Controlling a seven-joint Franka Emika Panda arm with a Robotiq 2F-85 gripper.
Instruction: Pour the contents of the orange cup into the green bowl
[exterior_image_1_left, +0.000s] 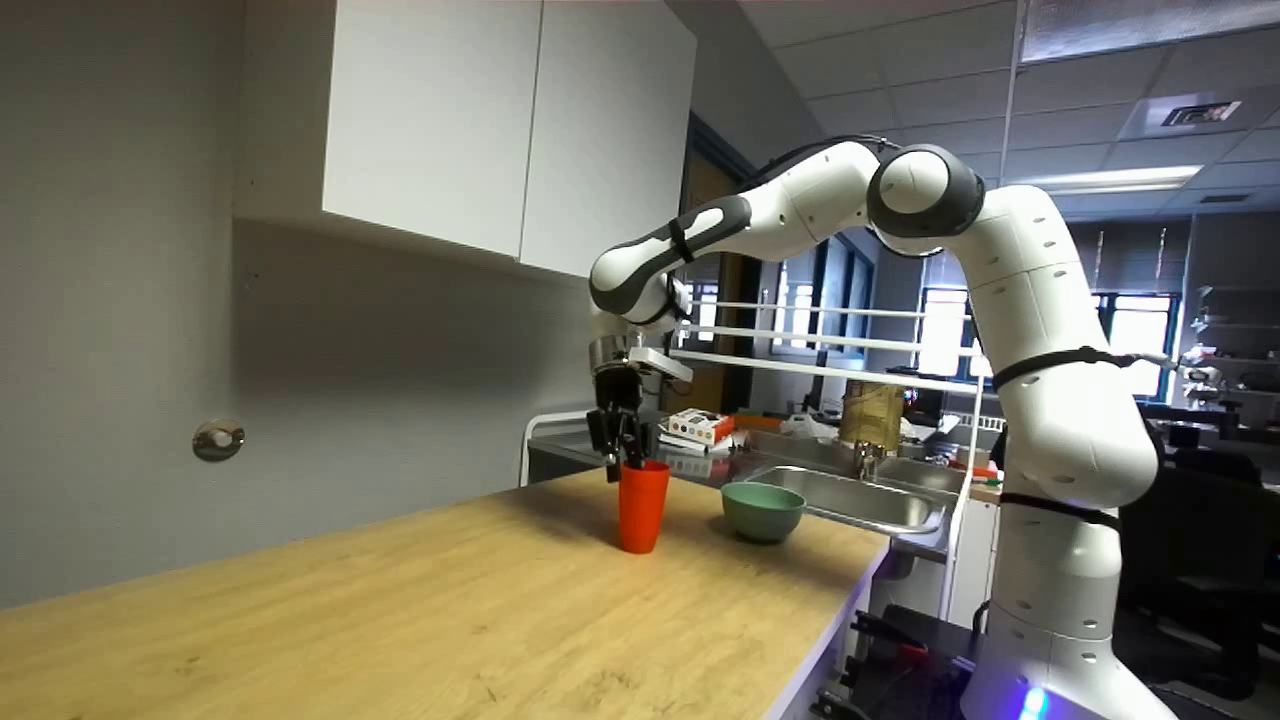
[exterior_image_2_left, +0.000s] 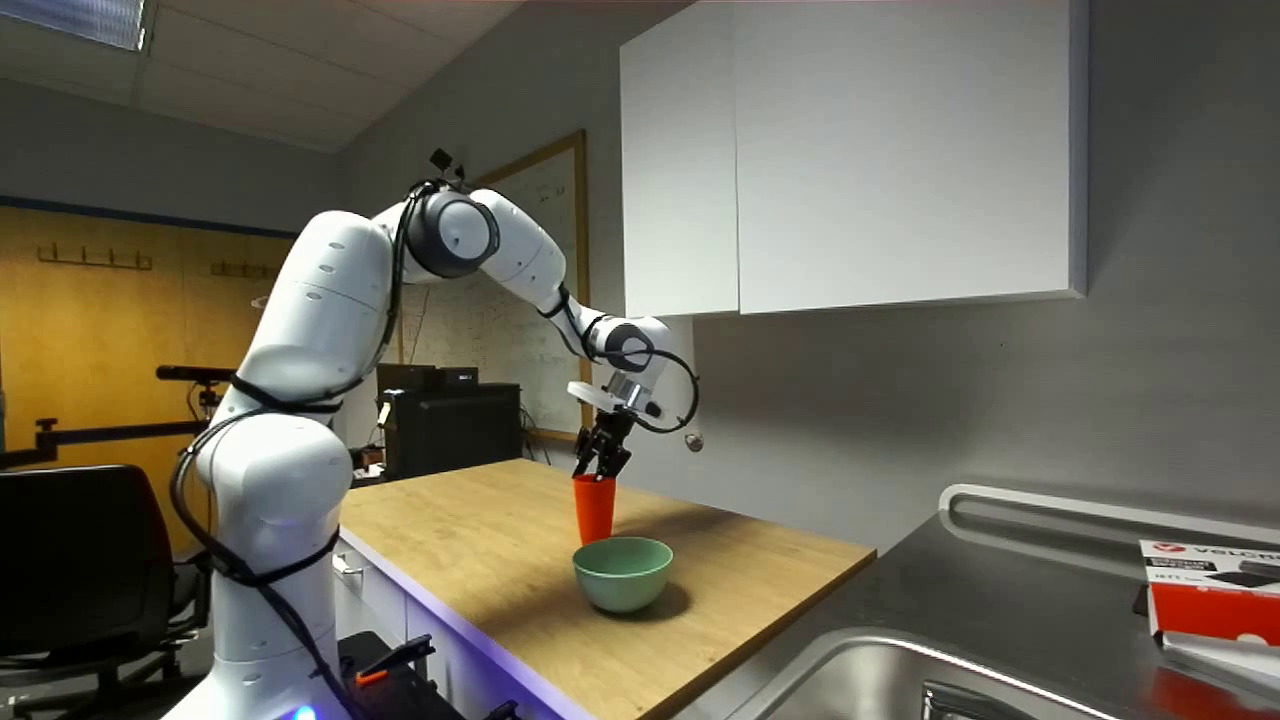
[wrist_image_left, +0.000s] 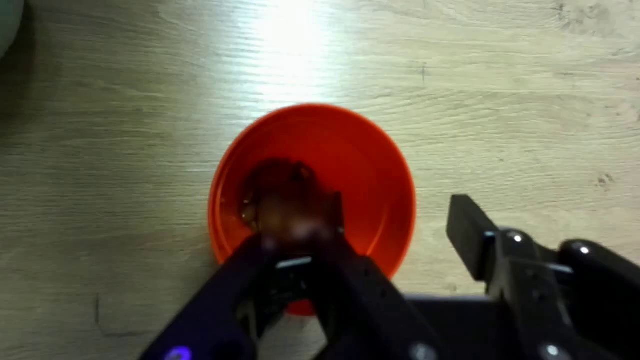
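The orange cup (exterior_image_1_left: 642, 508) stands upright on the wooden counter; it also shows in an exterior view (exterior_image_2_left: 595, 508) and, from above, in the wrist view (wrist_image_left: 375, 185). Small brownish bits show dimly inside it, partly hidden by a finger. The green bowl (exterior_image_1_left: 763, 515) stands beside the cup, also in an exterior view (exterior_image_2_left: 623, 578); only its edge (wrist_image_left: 7, 25) shows in the wrist view's top left corner. My gripper (exterior_image_1_left: 625, 464) points down at the cup's rim. It is open, with one finger over or inside the mouth and the other (wrist_image_left: 467, 237) outside the wall, apart from it.
A steel sink (exterior_image_1_left: 850, 500) lies beyond the bowl end of the counter (exterior_image_2_left: 740, 570). Boxes (exterior_image_2_left: 1210, 600) lie near the sink. White wall cabinets (exterior_image_1_left: 440, 120) hang above the counter. The wall (exterior_image_1_left: 400, 400) runs along its back.
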